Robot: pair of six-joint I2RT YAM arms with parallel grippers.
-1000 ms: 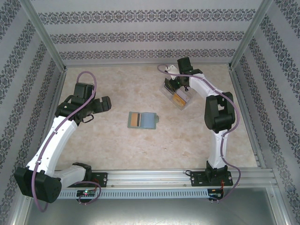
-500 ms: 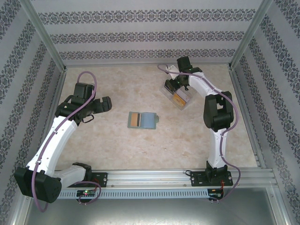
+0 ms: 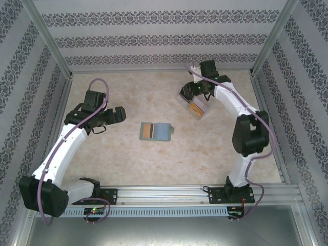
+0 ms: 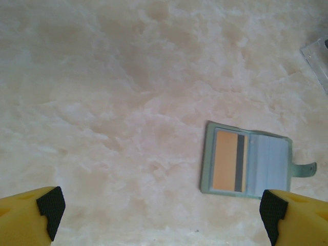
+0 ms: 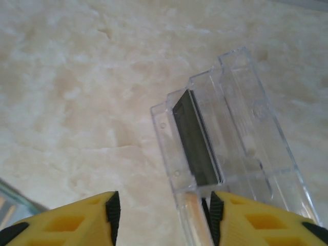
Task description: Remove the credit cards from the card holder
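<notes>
The card holder (image 3: pixel 156 131) lies open mid-table, a golden-yellow credit card (image 3: pixel 148 130) in its left panel. In the left wrist view the holder (image 4: pixel 274 164) and that card (image 4: pixel 227 160) with its dark stripe lie ahead to the right. My left gripper (image 3: pixel 110 118) (image 4: pixel 161 215) is open and empty, left of the holder. My right gripper (image 3: pixel 197 90) (image 5: pixel 163 218) stands open over the clear box (image 3: pixel 185 99). The box's wall (image 5: pixel 174 154) and an orange card (image 5: pixel 192 218) sit between its fingers, close to the right pad. A dark card (image 5: pixel 197 143) stands on edge inside.
Patterned walls and aluminium posts close the table at the back and both sides. The clear box's corner (image 4: pixel 320 56) shows at the left wrist view's right edge. Bare marble-look tabletop (image 3: pixel 128 164) spreads in front of the holder.
My right gripper has gone from shut to open over the clear box, and its elbow swung out to the right. The left arm edged slightly right.
</notes>
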